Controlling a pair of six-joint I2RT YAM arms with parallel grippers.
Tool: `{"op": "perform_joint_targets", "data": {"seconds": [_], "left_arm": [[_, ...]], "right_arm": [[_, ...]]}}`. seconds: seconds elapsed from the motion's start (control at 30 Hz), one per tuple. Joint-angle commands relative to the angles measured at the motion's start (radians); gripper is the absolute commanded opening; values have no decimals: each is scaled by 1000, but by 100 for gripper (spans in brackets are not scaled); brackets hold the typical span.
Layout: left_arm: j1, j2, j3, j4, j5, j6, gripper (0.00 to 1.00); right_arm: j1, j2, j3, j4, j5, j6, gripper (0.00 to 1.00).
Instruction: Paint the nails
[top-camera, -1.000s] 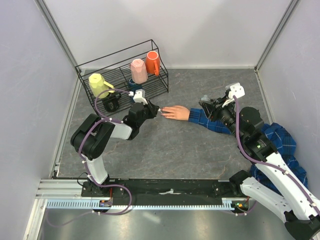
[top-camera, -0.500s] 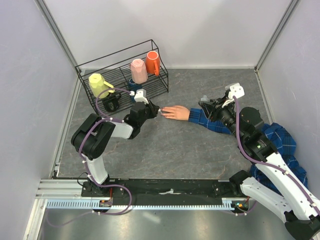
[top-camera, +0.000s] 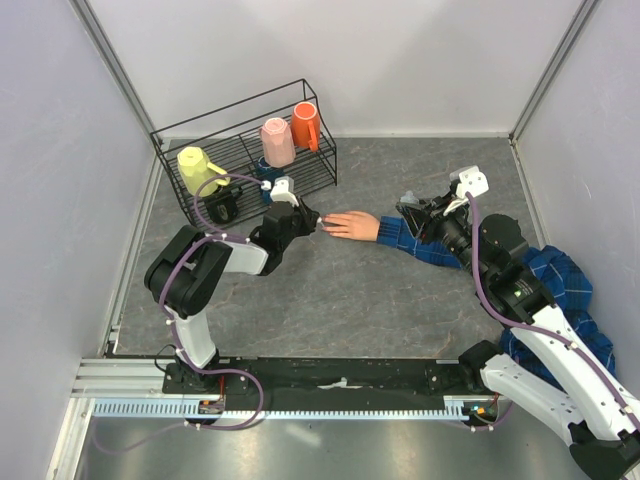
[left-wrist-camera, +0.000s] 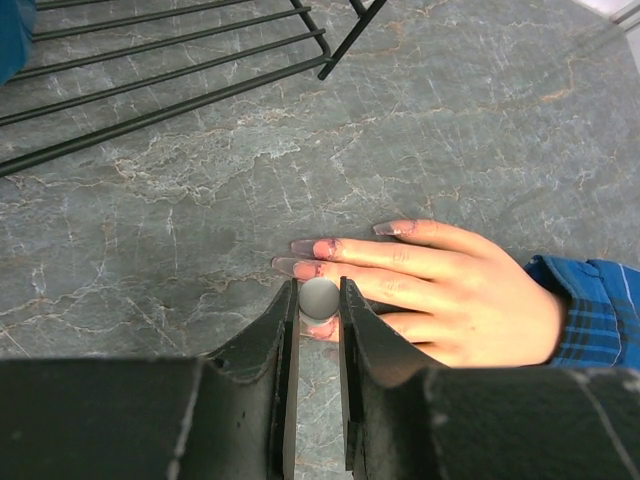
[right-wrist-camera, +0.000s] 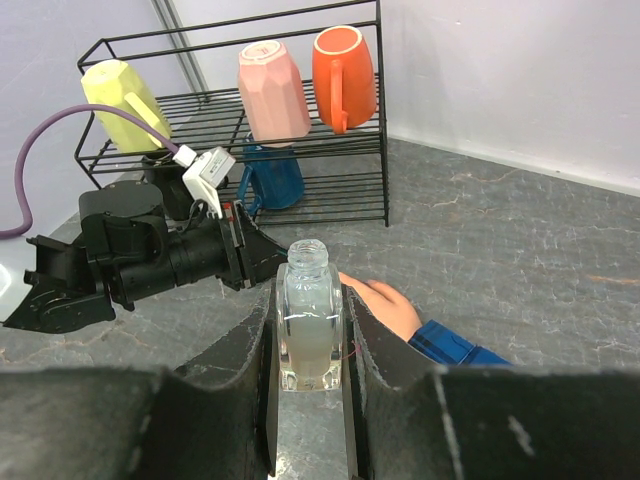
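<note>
Nails (left-wrist-camera: 303, 246) — beside left fingers' (left-wrist-camera: 283, 340) grey piece (left-wrist-camera: 319, 295) — right fingers (right-wrist-camera: 360, 350) round bottle (right-wrist-camera: 308, 320).

Bright, even light with faint shadows (the left pincer (left-wrist-camera: 318, 291) shows dark, featureless).

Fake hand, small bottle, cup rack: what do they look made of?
Peach-pink fake hand: probably silicone or soft rubber; matte skin, moulded knuckle creases.
Small clear bottle: glass or hard clear plastic; glossy, pale liquid shows through.
Black wire rack: thin rods, likely coated metal; even satin black.
</note>
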Motion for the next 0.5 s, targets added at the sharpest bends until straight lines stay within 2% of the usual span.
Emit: {"op": "perform_joint_targets", "data": {"seconds": [0.0,0.47], "left_arm": [[-9,7,32,-8,-35,1,2],[-12,-2,24,-13,-43,1,2]], "right_arm": [[1,-14,-2,41,-8,5,0],[2,-13,0,41,-16,7,0]]}}
